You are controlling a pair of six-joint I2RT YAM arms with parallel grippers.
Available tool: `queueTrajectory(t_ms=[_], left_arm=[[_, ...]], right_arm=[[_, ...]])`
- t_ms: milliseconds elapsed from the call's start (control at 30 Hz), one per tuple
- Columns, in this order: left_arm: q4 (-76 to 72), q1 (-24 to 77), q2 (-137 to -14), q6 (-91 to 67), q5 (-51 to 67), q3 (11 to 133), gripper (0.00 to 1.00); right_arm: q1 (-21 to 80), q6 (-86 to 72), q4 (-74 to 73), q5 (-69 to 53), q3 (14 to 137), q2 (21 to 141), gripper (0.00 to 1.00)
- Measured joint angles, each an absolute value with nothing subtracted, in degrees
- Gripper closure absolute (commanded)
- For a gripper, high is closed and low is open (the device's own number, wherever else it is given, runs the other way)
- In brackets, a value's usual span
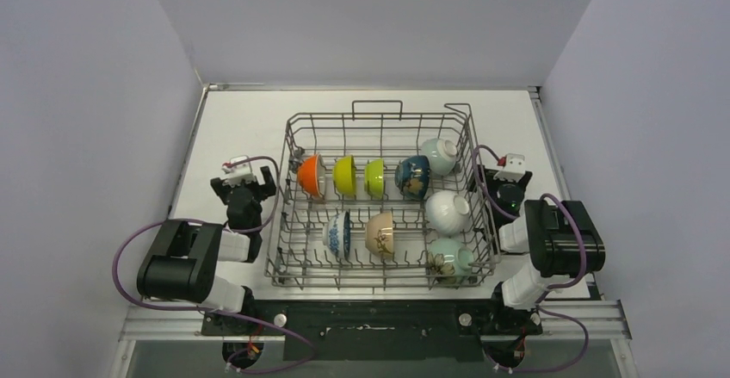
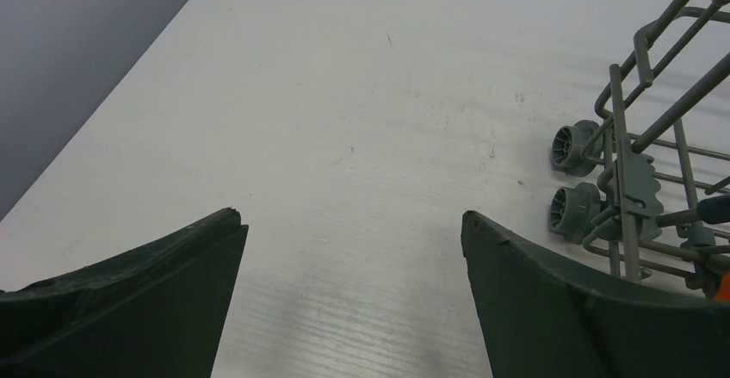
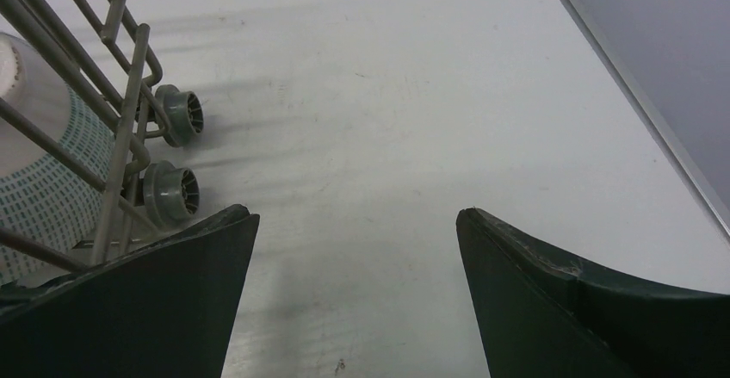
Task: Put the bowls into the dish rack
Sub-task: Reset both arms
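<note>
The grey wire dish rack (image 1: 293, 189) stands mid-table and holds several bowls on edge between its tines. Among them are an orange bowl (image 1: 312, 176), a yellow bowl (image 1: 344, 175), a lime bowl (image 1: 374, 176), a dark blue bowl (image 1: 413, 176), a white bowl (image 1: 448, 212) and a beige bowl (image 1: 380, 233). My left gripper (image 1: 245, 190) is open and empty beside the rack's left wall; in the left wrist view (image 2: 353, 219) only bare table lies between its fingers. My right gripper (image 1: 506, 187) is open and empty beside the rack's right wall, also seen in the right wrist view (image 3: 357, 214).
The rack's grey wheels show in the left wrist view (image 2: 575, 145) and in the right wrist view (image 3: 176, 115). Grey walls enclose the white table (image 1: 241, 128) on the left, back and right. A black rail (image 1: 379, 318) runs along the near edge.
</note>
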State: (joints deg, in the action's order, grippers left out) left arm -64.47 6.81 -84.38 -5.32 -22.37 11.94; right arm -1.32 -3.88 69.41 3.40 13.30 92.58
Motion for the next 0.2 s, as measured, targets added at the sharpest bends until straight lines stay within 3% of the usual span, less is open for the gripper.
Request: queueTrajectory(t_ms=[200], left_arm=[[-64.5, 6.8, -84.4, -5.3, -22.5, 11.9, 0.04]], right_arm=[[-0.5, -2.1, 67.4, 2.4, 14.4, 92.6, 0.10]])
